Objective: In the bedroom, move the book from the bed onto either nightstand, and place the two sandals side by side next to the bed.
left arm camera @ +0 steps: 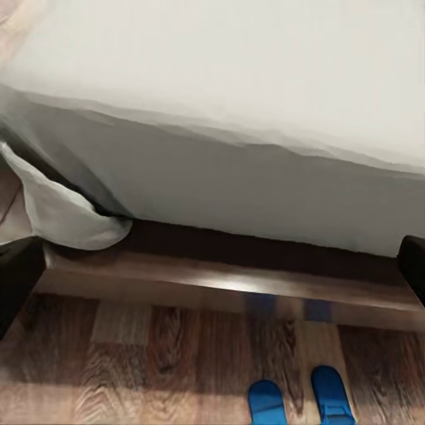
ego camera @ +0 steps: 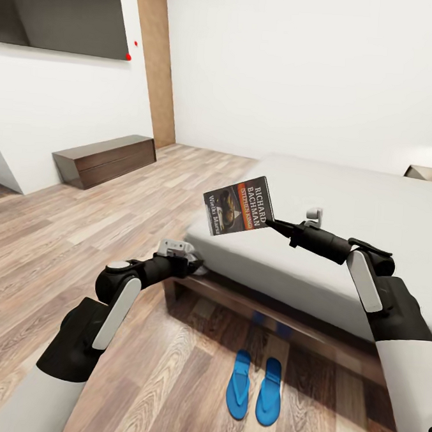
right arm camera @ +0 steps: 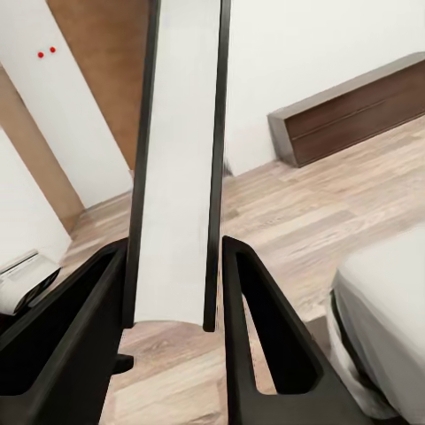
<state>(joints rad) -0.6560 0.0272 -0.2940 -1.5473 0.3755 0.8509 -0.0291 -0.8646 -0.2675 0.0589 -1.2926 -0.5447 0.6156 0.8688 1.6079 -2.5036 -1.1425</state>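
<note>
book [ego camera: 239, 206] lifted clear of the bed [ego camera: 369, 212], pinched in the right end effector [ego camera: 271, 223], not yet on a nightstand [ego camera: 426, 172]. sandals [ego camera: 253, 388] already paired on the floor beside the bed. left end effector [ego camera: 191, 264]: open and empty.

The book [ego camera: 239, 206], held up tilted with its top toward about two o'clock, bears on its cover "RICHARD BACHMAN" in white, "STEPHEN KING" on the orange band, and the white title "Wielki Marsz".
</note>
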